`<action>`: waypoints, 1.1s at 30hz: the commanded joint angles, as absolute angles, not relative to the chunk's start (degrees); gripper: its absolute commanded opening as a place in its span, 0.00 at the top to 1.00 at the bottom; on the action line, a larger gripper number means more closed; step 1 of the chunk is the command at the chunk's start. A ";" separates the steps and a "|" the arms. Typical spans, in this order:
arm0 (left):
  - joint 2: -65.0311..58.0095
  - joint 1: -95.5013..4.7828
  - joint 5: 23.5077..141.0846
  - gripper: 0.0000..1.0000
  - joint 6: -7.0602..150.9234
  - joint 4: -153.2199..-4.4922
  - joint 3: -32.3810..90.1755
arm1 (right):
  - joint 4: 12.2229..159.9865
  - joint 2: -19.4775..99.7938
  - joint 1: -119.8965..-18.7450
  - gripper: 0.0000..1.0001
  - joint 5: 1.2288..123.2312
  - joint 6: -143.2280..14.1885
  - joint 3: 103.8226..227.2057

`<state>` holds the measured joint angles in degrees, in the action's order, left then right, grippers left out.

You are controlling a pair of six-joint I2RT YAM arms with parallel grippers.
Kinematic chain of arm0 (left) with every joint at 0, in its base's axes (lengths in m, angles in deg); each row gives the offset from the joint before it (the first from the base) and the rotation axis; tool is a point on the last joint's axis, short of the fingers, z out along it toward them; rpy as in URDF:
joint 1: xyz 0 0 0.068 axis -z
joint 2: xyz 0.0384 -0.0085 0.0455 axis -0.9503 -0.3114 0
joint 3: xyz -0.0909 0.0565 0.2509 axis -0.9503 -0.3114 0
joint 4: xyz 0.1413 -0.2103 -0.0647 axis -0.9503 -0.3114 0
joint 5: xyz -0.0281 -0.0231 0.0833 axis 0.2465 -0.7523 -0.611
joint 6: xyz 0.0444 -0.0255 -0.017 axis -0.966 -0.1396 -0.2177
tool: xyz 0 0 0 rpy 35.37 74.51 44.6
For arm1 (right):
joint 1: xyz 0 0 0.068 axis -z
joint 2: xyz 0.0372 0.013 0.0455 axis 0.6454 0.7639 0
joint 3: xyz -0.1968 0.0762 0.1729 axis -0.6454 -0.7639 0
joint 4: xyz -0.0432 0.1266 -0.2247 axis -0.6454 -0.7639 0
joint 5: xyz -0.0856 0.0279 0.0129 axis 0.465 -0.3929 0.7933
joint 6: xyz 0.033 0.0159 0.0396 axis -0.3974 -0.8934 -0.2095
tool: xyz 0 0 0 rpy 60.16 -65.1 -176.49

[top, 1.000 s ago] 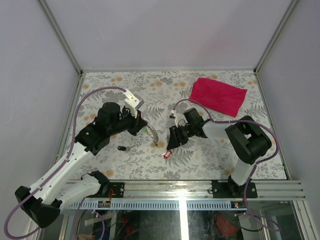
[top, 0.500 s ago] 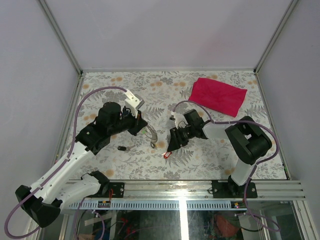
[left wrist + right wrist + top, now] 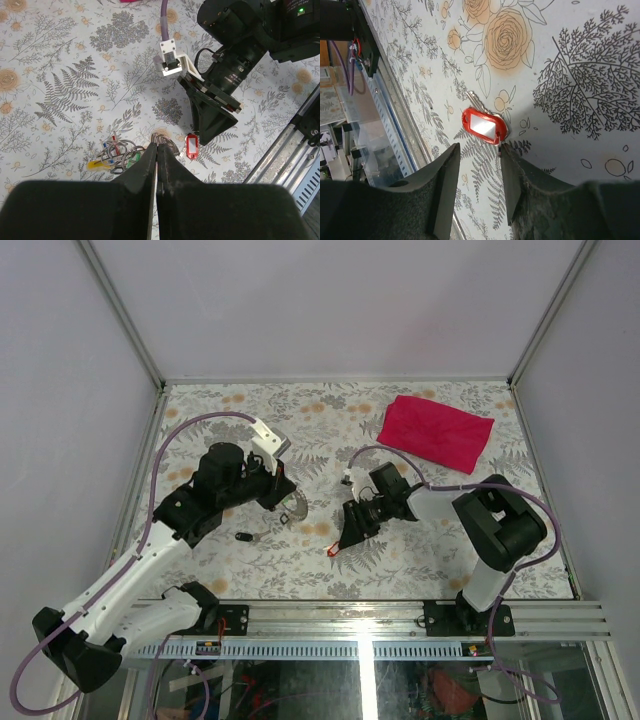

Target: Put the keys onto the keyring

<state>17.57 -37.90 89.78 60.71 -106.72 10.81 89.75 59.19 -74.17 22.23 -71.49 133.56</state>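
Pinching the keyring (image 3: 161,138) by its silvery loops, the left gripper (image 3: 156,148) has its fingers pressed flat together, I'd say to steady the ring for threading; yellow, blue and green tags (image 3: 112,159) hang with it in the air; the right gripper (image 3: 479,150) hovers half open just short of the red-tagged key (image 3: 484,125), gripping nothing, seemingly lining up a pick; no box or tray in sight.

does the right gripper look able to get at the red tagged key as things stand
Probably yes: the right gripper is open with its fingertips right at the red-tagged key, which lies flat on the table with nothing covering it.
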 commanded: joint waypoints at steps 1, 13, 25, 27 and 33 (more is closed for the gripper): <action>17.68 -38.46 91.13 1.00 60.28 -103.09 13.15 | 87.37 55.74 -74.65 0.56 23.98 -70.14 132.59; 17.72 -38.46 91.00 1.00 60.24 -103.37 13.24 | 89.59 54.68 -74.65 0.59 26.74 -72.57 131.53; 17.93 -38.46 90.62 1.00 60.15 -103.39 13.11 | 95.58 55.62 -74.65 0.73 26.85 -76.20 129.92; 18.00 -38.46 90.56 1.00 60.18 -103.40 13.07 | 95.90 55.61 -74.66 0.79 26.96 -76.25 129.95; 18.33 -38.42 90.67 1.00 59.84 -103.48 13.15 | 94.74 52.24 -74.67 0.98 28.42 -74.22 129.92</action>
<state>17.42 -37.90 90.18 60.71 -106.72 11.05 93.92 56.92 -74.28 27.24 -75.77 129.85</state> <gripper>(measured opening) 0.011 0.047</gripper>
